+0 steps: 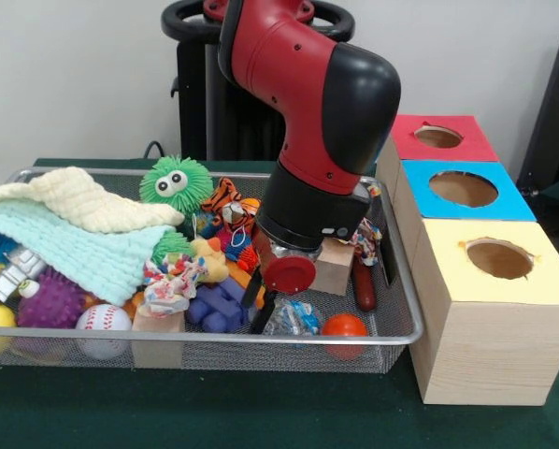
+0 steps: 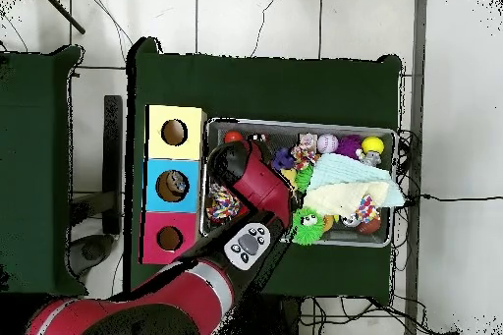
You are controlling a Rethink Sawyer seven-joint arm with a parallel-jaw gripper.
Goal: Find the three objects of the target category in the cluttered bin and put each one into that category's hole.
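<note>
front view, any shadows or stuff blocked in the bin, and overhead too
Front view: even light, the arm hides the bin's middle, soft shadow under the toys. Overhead view: the arm covers the bin's end nearest the boxes.

Front view low and close across the counter [image 1: 261,412], facing the arm [image 1: 322,112], overhead view high, straight down, both sharing wire bin [image 1: 406,309] and three holed boxes [image 2: 174,185]
</note>
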